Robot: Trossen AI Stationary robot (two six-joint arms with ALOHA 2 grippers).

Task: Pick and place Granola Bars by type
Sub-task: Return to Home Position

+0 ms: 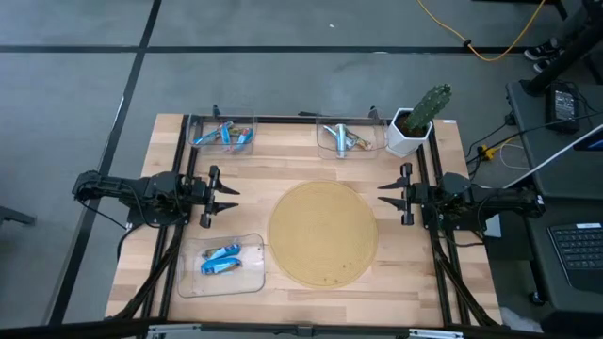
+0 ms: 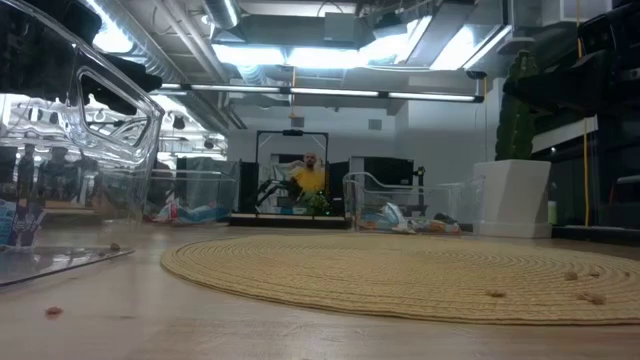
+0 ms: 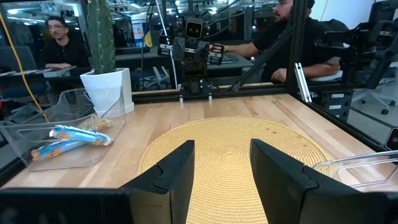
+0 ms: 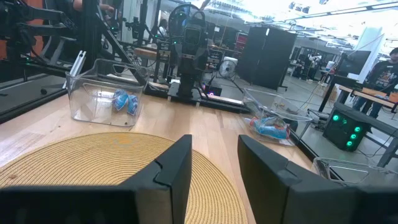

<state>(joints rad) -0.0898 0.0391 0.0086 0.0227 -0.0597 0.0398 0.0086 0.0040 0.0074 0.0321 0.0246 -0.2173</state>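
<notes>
**High view:** A wooden counter (image 1: 292,160) carries a round woven mat (image 1: 322,234) at its middle. My left end effector (image 1: 229,198) sits between the counter's left edge and the mat, fingers part open and empty. My right end effector (image 1: 384,194) faces it from between the right edge and the mat, equally part open and empty. A clear far-left tray (image 1: 198,141) by the far left corner holds blue-and-red granola bars (image 1: 232,135). A far-right tray (image 1: 372,146) on the far edge, right of centre, holds blue-and-orange granola bars (image 1: 343,137). A near-left tray (image 1: 193,282) by the near left corner holds two blue granola bars (image 1: 221,261). A cactus (image 1: 431,102) in a white pot (image 1: 403,139) stands at the far right corner.

**Low view:** The mat (image 2: 400,270) fills the foreground. The near-left tray (image 2: 120,110) looms at the left edge, and the pot (image 2: 512,195) stands on the far edge. A person in yellow (image 2: 310,178) sits in the room beyond.

**Left wrist view:** My two dark fingers (image 3: 177,177) stand part open over the mat. Past them, the blue-and-orange granola bars (image 3: 71,137) lie in the far-right tray (image 3: 74,102) beside the pot. My right arm (image 3: 194,43) faces me.

**Right wrist view:** My fingers (image 4: 174,168) stand part open over the mat. The blue granola bars (image 4: 124,101) rest in the near-left tray (image 4: 87,93), and the blue-and-red granola bars (image 4: 270,127) in the far-left tray (image 4: 261,99).
</notes>
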